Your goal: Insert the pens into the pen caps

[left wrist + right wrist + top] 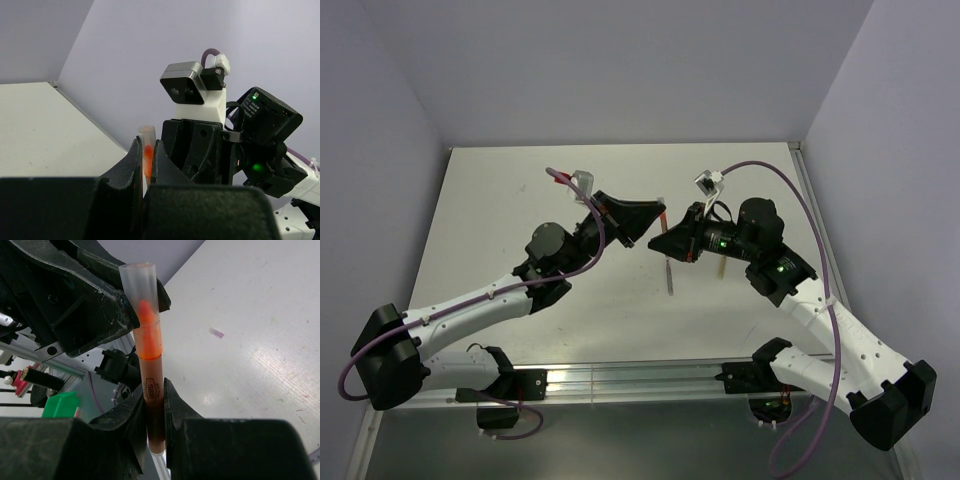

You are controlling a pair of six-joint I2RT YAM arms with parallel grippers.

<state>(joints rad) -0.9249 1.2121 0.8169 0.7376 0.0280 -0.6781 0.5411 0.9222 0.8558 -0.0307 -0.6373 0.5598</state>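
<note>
The orange-red pen (153, 390) is held upright between my two grippers, above the table's middle (662, 222). My right gripper (155, 395) is shut on its barrel. A translucent cap (142, 300) sits over the pen's tip. My left gripper (146, 146) is shut on that cap (147, 150), and its fingers (107, 305) press against it from the left. In the top view the left gripper (638, 232) and right gripper (673, 240) nearly touch. A dark purple-grey pen (670, 277) lies on the table below them. A yellowish pen (720, 266) lies by the right arm. A tiny lilac cap (216, 333) lies on the table.
The white table (520, 200) is closed in by grey walls at the left, back and right. A metal rail (620, 378) runs along the near edge between the arm bases. The right arm's wrist camera (184, 89) is close in front of the left gripper.
</note>
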